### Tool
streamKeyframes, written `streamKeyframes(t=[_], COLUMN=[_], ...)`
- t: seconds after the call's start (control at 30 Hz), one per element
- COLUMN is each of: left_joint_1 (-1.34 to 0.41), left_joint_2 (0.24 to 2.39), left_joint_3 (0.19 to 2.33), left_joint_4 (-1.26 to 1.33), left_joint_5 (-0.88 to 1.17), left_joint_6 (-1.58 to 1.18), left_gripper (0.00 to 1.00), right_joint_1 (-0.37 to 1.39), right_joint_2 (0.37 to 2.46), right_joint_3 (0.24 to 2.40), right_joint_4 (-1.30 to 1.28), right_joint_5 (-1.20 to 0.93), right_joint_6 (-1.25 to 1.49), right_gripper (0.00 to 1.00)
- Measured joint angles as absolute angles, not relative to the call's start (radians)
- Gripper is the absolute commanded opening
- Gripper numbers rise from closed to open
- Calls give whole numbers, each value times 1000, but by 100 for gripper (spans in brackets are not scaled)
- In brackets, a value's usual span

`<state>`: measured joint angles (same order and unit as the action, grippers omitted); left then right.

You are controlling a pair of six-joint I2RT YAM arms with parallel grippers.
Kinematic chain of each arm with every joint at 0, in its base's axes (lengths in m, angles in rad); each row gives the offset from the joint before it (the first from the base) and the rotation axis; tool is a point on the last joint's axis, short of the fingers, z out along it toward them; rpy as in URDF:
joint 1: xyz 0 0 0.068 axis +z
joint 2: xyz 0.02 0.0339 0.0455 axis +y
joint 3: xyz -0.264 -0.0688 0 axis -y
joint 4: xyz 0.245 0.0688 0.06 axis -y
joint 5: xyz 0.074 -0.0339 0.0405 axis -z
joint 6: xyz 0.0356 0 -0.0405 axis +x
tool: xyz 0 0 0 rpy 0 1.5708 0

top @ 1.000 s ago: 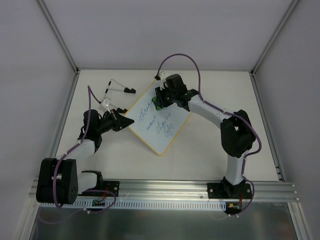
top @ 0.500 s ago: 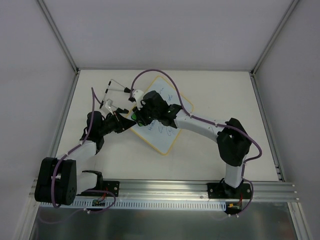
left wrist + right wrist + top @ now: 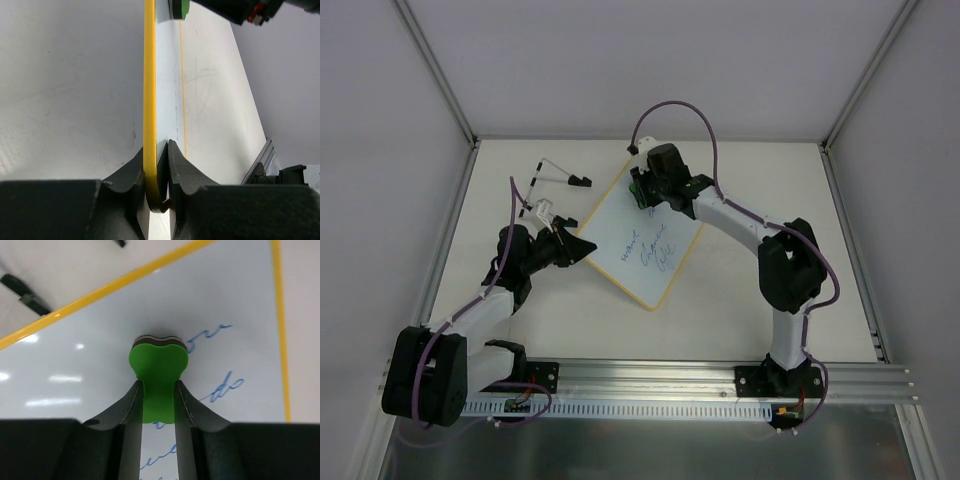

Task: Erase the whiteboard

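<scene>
The whiteboard [image 3: 645,245] is held tilted like a diamond above the table, with a yellow rim and blue handwriting [image 3: 648,250] on its middle. Its upper part is blank. My left gripper [image 3: 576,248] is shut on the board's left corner; the left wrist view shows both jaws [image 3: 156,146] pinching the yellow rim [image 3: 149,75]. My right gripper [image 3: 640,190] is shut on a green eraser [image 3: 158,365] and presses it onto the board [image 3: 90,350] near its top corner. Blue writing [image 3: 220,385] shows beside the eraser. The eraser also shows in the left wrist view [image 3: 179,7].
Two thin white sticks with black ends [image 3: 558,176] lie on the table left of the board's top corner. The enclosure's walls and metal frame ring the table. The arms' rail [image 3: 650,385] runs along the near edge.
My right gripper swept the eraser down-left across the board, then back up to the top corner. The top line of blue writing is gone. The left gripper kept its hold.
</scene>
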<state>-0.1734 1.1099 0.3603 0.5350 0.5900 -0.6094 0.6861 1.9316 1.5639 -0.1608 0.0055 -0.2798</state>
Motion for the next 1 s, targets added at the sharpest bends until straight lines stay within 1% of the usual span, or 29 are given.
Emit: streamKeyframes(t=[0.2, 0.47, 0.63, 0.8, 1.0], left_joint_1=[-182, -196, -197, -197, -197], left_joint_2=[1089, 1048, 1047, 1050, 1050], left_joint_3=[360, 360, 360, 360, 360], left_joint_4=[491, 437, 420, 396, 368], left_joint_5=[579, 564, 568, 569, 569], left_joint_6=[-597, -582, -579, -579, -579], left_gripper=[0, 0, 0, 0, 0], right_joint_1=[599, 519, 533, 595, 639], right_joint_2=[2016, 2106, 2110, 2109, 2074], right_joint_3=[1669, 1787, 1793, 1792, 1728], right_joint_4=[-207, -233, -240, -237, -202], right_joint_5=[19, -37, -42, -41, -42], right_joint_6=[-230, -133, -116, -114, -92], right_gripper=[0, 0, 0, 0, 0])
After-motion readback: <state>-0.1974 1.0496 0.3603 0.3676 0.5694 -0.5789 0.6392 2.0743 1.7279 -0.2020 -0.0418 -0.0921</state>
